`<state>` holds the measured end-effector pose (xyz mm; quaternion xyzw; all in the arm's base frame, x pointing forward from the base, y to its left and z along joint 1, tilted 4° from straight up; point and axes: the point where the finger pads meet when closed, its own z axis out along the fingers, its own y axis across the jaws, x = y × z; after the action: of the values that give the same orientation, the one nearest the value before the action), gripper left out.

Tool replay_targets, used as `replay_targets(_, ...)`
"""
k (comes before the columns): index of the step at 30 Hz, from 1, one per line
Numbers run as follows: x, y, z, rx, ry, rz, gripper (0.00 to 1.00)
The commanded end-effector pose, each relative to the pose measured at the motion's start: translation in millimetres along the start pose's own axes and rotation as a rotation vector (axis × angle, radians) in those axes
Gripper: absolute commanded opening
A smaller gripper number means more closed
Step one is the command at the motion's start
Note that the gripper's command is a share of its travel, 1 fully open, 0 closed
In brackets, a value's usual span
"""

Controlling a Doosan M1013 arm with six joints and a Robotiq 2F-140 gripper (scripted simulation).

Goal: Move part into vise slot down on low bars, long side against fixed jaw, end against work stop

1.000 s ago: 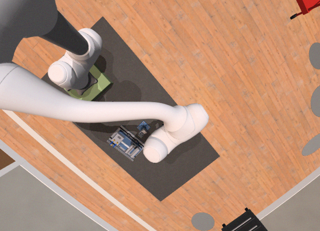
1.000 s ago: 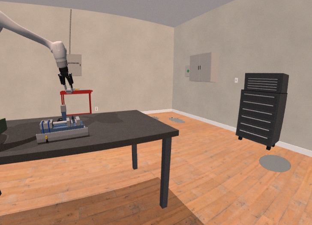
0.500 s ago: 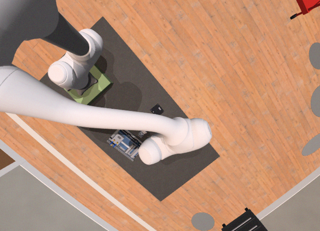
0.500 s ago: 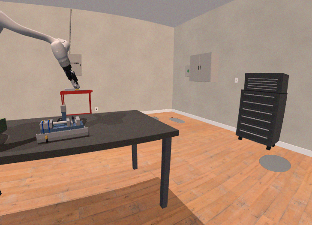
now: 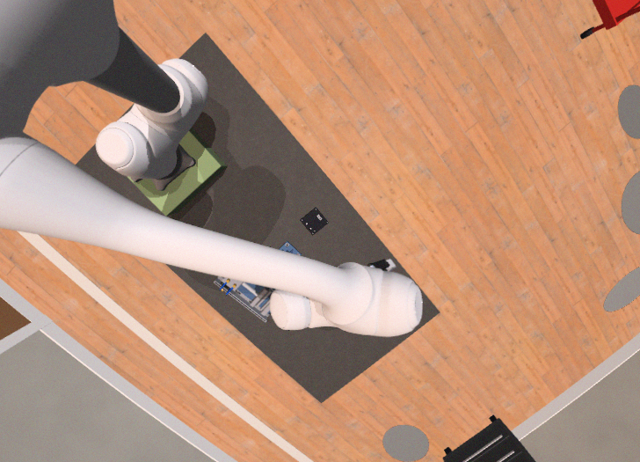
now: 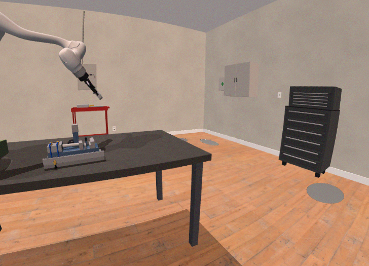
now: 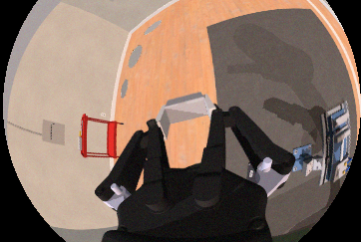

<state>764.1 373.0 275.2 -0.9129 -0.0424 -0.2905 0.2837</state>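
Gripping the part, the end effector hangs tilted high above the surface; the vise sits toward 7 o'clock below it in the exterior view. Vise jaws stand open.

Even, bright light; soft arm shadows fall on the dark table. Wrist view bulges fisheye-round inside black corners, slightly soft; no glare.
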Motion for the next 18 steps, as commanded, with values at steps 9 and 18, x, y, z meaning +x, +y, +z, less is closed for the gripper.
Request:
replay_targets(9,60,19,-8.9,0.004,0.18,0.369,0.0)
replay_targets(18,100,47,-22.7,0.016,0.318,0.686,0.0)
